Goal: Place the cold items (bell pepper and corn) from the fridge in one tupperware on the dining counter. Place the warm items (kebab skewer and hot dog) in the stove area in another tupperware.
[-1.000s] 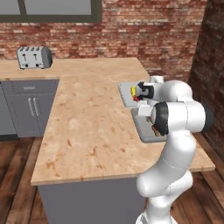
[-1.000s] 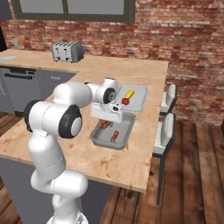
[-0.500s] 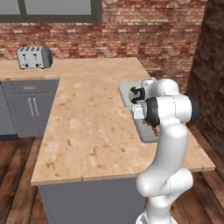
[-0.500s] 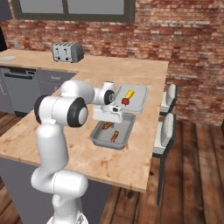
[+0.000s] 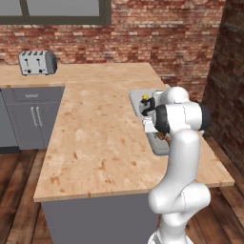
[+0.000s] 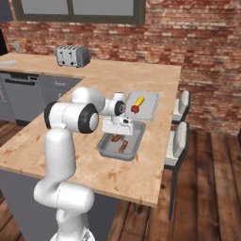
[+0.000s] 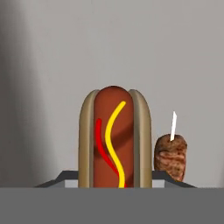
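Toaster (image 6: pixel 72 55) at far left, on the back run of the beige speckled desk (image 6: pixel 70 136), under the window and against the brick wall (image 6: pixel 197 47). Rightward, white arm bent over the near stretch of the desk, ending in the hand (image 6: pixel 117 133), lowered straight above the darker tray (image 6: pixel 106 149). Sits near the desk's right edge, that tray, deeper and mid-grey, with two brownish pieces lying on its floor just under the hand in the right base view.

From the hand's own camera: hot dog (image 7: pixel 114 138) dead centre, bun on both sides, red and yellow squiggles along the sausage, running down to the bottom edge. Just right of it, apart, the kebab skewer (image 7: pixel 170 157), a browned lump with a white stick poking up (grey tray floor behind both). Cannot tell whether the hand grips the hot dog or stands open around it; fingertips not made out.

Beyond the darker tray and slightly right, almost touching it, the paler tray (image 6: pixel 151 111), flat and shallow. Holds the corn (image 6: pixel 139 100), a short yellow cob, with the bell pepper (image 6: pixel 134 109) beside it, small and red. Farthest right, two pale chairs (image 6: pixel 175 141) tucked against the desk's edge.
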Tool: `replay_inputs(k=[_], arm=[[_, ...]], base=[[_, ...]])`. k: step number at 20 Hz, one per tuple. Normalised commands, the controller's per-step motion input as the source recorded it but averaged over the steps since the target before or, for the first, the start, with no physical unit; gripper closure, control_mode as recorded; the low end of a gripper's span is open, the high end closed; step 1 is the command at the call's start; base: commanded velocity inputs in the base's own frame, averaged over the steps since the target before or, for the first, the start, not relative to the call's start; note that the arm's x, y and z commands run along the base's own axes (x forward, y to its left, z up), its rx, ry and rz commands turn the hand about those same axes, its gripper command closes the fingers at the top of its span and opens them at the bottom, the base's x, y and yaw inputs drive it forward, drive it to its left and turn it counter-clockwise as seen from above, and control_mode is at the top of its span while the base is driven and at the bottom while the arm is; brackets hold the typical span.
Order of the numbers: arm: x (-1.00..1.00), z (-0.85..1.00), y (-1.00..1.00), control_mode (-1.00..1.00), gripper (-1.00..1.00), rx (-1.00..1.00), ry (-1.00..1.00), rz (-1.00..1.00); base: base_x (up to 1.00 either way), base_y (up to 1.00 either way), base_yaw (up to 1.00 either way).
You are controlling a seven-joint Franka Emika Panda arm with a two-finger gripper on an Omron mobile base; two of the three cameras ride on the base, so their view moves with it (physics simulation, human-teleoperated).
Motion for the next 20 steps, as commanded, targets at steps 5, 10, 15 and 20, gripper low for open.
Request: replay_inputs(k=[5, 10, 15, 20], arm=[[0.00, -0.32, -0.08, -1.00, 1.00, 0.00, 0.00, 0.00], [0.00, -0.28, -0.07, -1.00, -1.00, 0.00, -0.01, 0.00], [0.00, -0.18, -0.21, -1.00, -1.00, 0.00, -0.08, 0.00], [0.00, -0.02, -0.21, -1.00, -1.00, 0.00, -0.13, 0.00]], base=[[0.00, 0.00, 0.00], [0.00, 0.00, 0.00], [0.00, 0.00, 0.00], [0.00, 0.00, 0.00]])
